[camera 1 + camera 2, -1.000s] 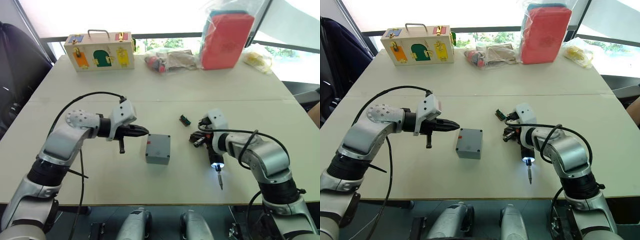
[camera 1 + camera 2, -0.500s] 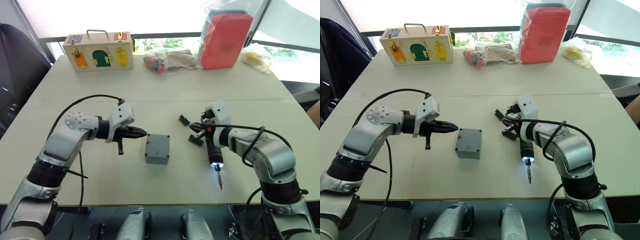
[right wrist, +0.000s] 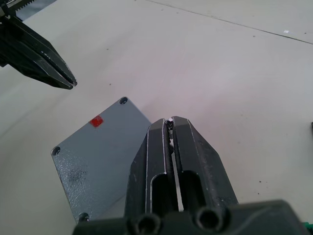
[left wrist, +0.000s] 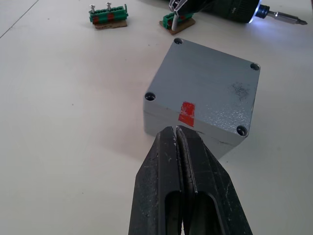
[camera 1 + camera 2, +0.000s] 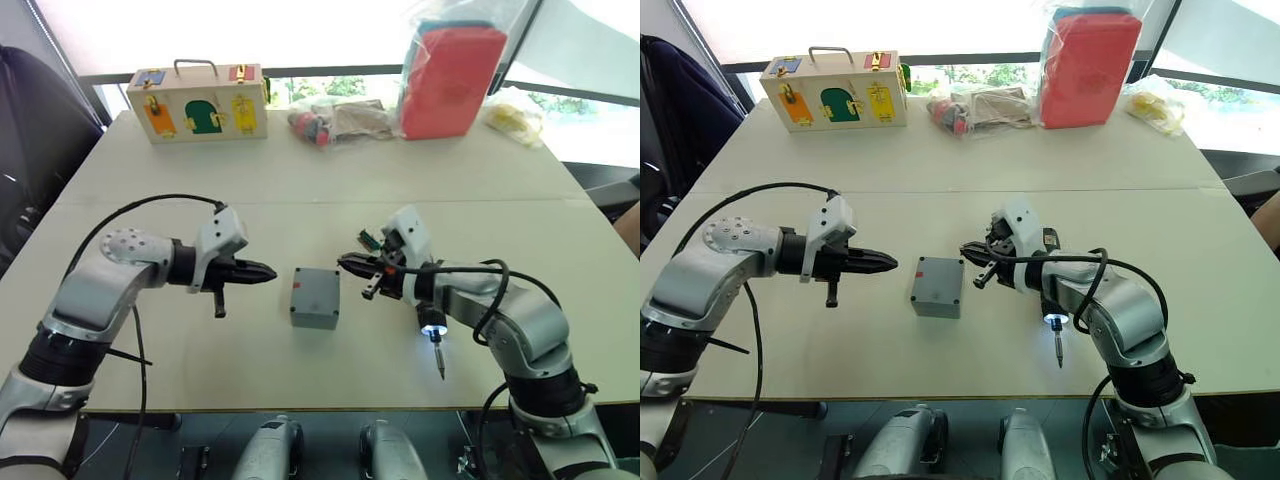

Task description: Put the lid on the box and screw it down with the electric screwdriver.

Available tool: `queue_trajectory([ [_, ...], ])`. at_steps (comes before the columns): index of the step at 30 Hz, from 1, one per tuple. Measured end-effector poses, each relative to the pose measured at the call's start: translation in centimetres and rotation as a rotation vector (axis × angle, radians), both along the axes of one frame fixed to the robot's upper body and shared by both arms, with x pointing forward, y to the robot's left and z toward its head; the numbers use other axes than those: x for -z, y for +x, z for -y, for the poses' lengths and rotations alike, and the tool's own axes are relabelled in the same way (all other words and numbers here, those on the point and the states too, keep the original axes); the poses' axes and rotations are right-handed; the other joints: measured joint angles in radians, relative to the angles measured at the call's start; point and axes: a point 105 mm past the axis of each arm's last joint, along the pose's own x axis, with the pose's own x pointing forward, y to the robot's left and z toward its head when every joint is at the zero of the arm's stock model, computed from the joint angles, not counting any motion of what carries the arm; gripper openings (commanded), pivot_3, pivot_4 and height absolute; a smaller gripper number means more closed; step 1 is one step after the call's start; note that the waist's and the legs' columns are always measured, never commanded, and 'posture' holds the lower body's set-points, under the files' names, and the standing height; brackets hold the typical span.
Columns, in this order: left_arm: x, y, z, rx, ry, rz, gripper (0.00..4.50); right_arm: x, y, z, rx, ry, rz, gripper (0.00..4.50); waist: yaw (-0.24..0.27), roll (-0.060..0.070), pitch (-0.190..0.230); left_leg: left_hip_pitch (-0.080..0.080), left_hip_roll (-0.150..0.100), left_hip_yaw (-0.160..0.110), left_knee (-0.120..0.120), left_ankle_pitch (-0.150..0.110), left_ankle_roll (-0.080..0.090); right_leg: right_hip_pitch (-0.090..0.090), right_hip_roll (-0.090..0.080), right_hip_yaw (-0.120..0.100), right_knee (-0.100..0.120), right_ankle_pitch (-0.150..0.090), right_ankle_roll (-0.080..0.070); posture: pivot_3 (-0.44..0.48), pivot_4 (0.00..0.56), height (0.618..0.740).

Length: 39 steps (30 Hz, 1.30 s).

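Right gripper (image 3: pixel 169 123) pinches something indistinct.

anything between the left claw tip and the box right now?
Nothing. In the left eye view the stretch of table between the left claw and the box, lid on, is bare. The left wrist view agrees.

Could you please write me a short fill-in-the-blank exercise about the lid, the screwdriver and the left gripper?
1. The lid bears a small ___ mark near one edge.
2. The electric screwdriver lies on the table with its tip light ___.
3. The left gripper points at the lid with its fingers ___, holding nothing.

Missing words: red; on; shut.
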Motion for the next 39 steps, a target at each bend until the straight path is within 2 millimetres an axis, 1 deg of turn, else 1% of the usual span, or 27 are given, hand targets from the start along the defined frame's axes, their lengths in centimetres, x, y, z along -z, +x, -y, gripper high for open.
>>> queue_trajectory([
  [7, 0.1, 0.0, 0.0, -0.011, -0.001, -0.006, 0.00, 0.5, -0.3, -0.4, -0.027, -0.021, -0.004, 0.03, 0.001, 0.000, 0.000, 0.000, 0.000, 0.000, 0.000, 0.000, 0.000, 0.000, 0.000, 0.000, 0.000, 0.000, 0.000, 0.000, 0.150, 0.740],
  [12, 0.1, 0.1, 0.1, -0.016, -0.005, -0.005, 0.00, 1.0, -0.4, -0.3, -0.022, -0.025, -0.018, 0.03, 0.002, 0.000, 0.000, 0.000, 0.000, 0.000, 0.000, 0.000, 0.000, 0.000, 0.000, 0.000, 0.000, 0.000, 0.000, 0.000, 0.150, 0.740],
  [23, 0.0, 0.2, 0.3, -0.015, -0.008, 0.000, 0.00, 1.0, -0.3, 0.0, -0.007, -0.025, -0.012, 0.03, 0.003, 0.000, 0.000, 0.000, 0.000, 0.000, 0.000, 0.000, 0.000, 0.000, 0.000, 0.000, 0.000, 0.000, 0.000, 0.000, 0.150, 0.740],
  [32, 0.0, 0.2, 0.4, -0.015, -0.008, 0.003, 0.00, 1.5, 0.1, 0.3, 0.014, -0.030, -0.024, 0.03, 0.003, 0.000, 0.000, 0.000, 0.000, 0.000, 0.000, 0.000, 0.000, 0.000, 0.000, 0.000, 0.000, 0.000, 0.000, 0.000, 0.150, 0.740],
  [39, 0.1, 0.2, 0.6, -0.013, -0.015, 0.004, 0.00, 1.7, -0.1, 0.1, 0.002, -0.034, -0.030, 0.03, 0.004, 0.000, 0.000, 0.000, 0.000, 0.000, 0.000, 0.000, 0.000, 0.000, 0.000, 0.000, 0.000, 0.000, 0.000, 0.000, 0.150, 0.740],
])
